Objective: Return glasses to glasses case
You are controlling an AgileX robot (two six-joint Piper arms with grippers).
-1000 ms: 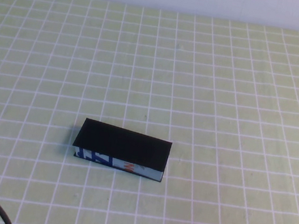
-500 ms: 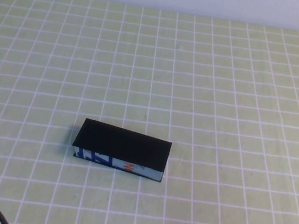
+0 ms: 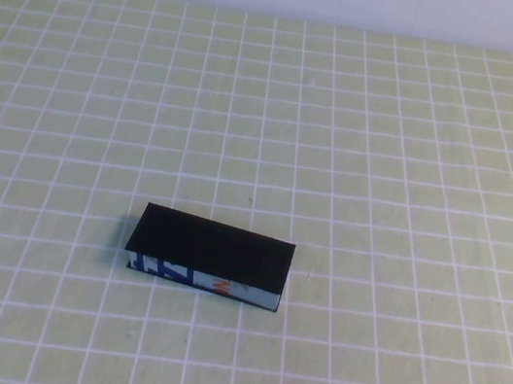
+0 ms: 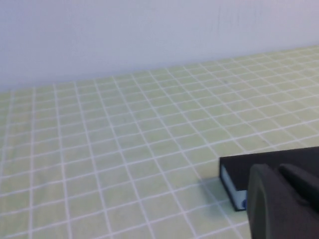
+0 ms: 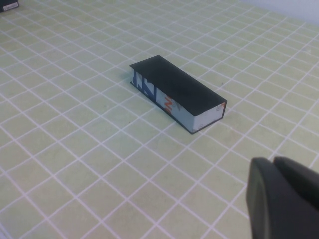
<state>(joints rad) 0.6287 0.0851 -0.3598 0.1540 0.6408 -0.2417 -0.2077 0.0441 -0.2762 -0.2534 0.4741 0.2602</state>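
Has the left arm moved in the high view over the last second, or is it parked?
Yes. It sat at the lower left edge, left of the closed glasses case, and has withdrawn out of that view. The case has not shifted on the grid cloth.

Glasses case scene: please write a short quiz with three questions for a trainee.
1. True or false: the lid of the glasses case is shut.
2. Where are the glasses? A) on the case B) beside the case C) visible in no view
3. How many hands appear in the high view?

Key: 1 true. 2 C. 3 zero; the left hand and the right hand show only at the edge of their own wrist views, both apart from the case.
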